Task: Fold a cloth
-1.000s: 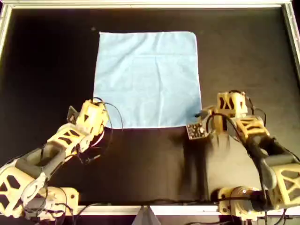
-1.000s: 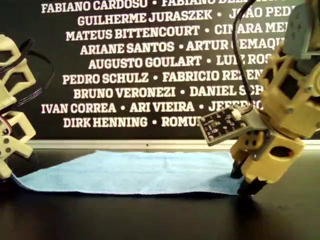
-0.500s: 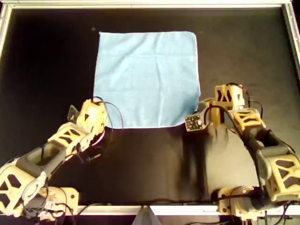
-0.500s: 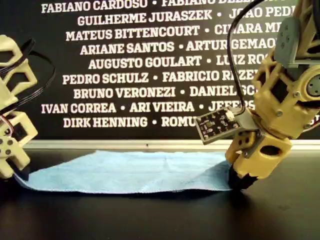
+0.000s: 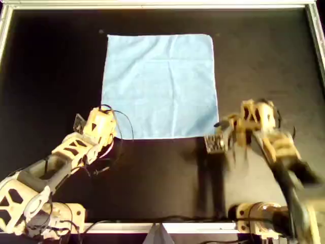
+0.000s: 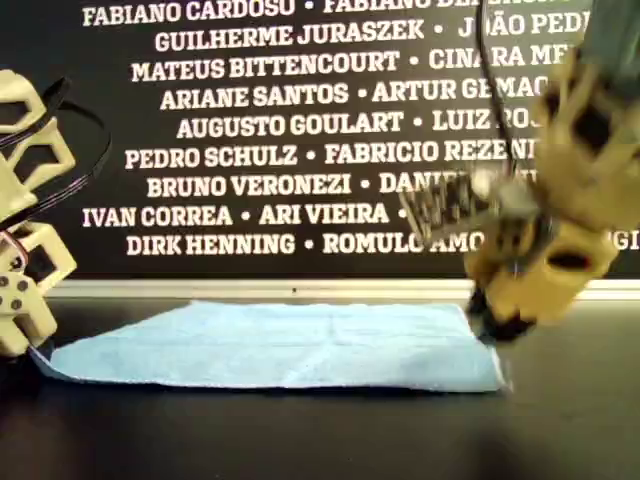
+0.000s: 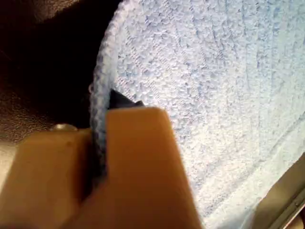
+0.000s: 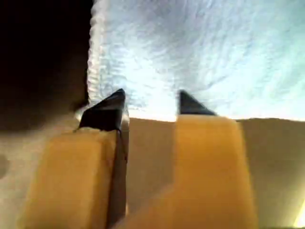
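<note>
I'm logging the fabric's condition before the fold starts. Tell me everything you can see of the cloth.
The cloth is a pale sky-blue square of soft, terry-like fabric with faint crease lines, lying spread flat on the black table. In the overhead view the left gripper is shut on its lower left corner, lifting that edge slightly. The right gripper is open at the lower right corner, fingers over the edge without pinching it.

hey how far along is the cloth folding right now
No fold is made yet: the cloth lies flat and spread on the black table. In hand: the left gripper is pinched on the cloth's edge at its near corner, on the overhead view's left. The right gripper is open at the other near corner, gripping nothing. Left to do: close the right gripper, lift both corners and carry them over.
</note>
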You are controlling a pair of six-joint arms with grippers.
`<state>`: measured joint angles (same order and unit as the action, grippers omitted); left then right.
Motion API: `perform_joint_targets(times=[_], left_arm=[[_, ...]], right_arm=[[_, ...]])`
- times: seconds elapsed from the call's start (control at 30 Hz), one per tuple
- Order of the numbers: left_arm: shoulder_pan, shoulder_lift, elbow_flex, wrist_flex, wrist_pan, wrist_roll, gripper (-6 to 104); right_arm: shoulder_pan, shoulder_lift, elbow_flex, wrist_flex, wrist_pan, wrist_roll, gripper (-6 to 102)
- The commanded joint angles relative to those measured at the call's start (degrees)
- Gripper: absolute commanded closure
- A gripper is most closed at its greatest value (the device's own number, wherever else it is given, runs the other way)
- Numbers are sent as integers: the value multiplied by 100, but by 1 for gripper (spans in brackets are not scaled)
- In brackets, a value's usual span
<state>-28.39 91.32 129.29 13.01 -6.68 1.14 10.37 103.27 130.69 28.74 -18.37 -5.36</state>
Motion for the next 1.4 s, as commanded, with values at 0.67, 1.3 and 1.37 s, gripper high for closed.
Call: perform_joint_targets(times=[0.67,1.3,1.37], left_arm=[[-79,-9,-79,-35,62,-9,98],[-79,-9,-79,-35,62,9,98],[-79,-9,-79,-35,62,9,98]], right_arm=[[-9,-510,97,-185,466,-9,36],[492,-1626,-1187,-202,1011,105,36],[747,-1626,-1195,-211,1055,105,36]])
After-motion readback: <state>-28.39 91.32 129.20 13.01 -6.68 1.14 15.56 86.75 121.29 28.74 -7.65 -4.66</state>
